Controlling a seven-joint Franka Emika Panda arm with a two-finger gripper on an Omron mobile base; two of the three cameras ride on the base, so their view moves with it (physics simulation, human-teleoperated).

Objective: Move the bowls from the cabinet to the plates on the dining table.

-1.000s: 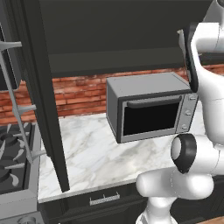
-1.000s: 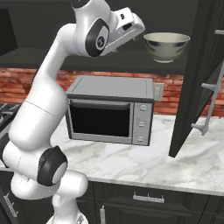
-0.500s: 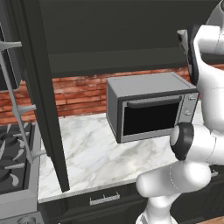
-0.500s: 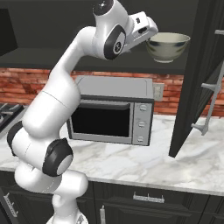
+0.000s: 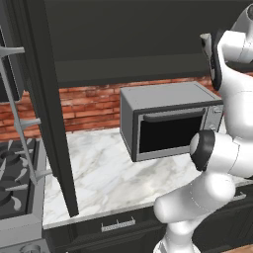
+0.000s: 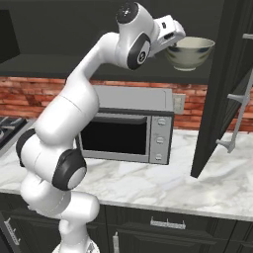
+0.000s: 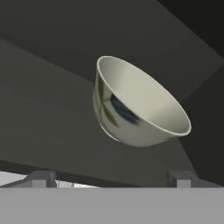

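Gripper [image 7: 109,178] jaws spread wide, nothing between them; both dark fingertips [image 7: 40,178] sit apart at the bottom of the hand view, short of the glossy cream bowl with blue-green leaf pattern. Bowl [image 6: 189,53] stands upright on the shelf of the dark, nearly black wall cabinet [image 6: 49,64], just beside the white arm's hand, apparently not touching, though the right base view is tight there. Open cabinet door with long silver bar handle [image 6: 225,84] hangs right of the bowl. Grey box microwave [image 6: 129,124] sits below on the white-grey veined marble counter [image 6: 212,183], red brick wall [image 5: 94,101] behind.
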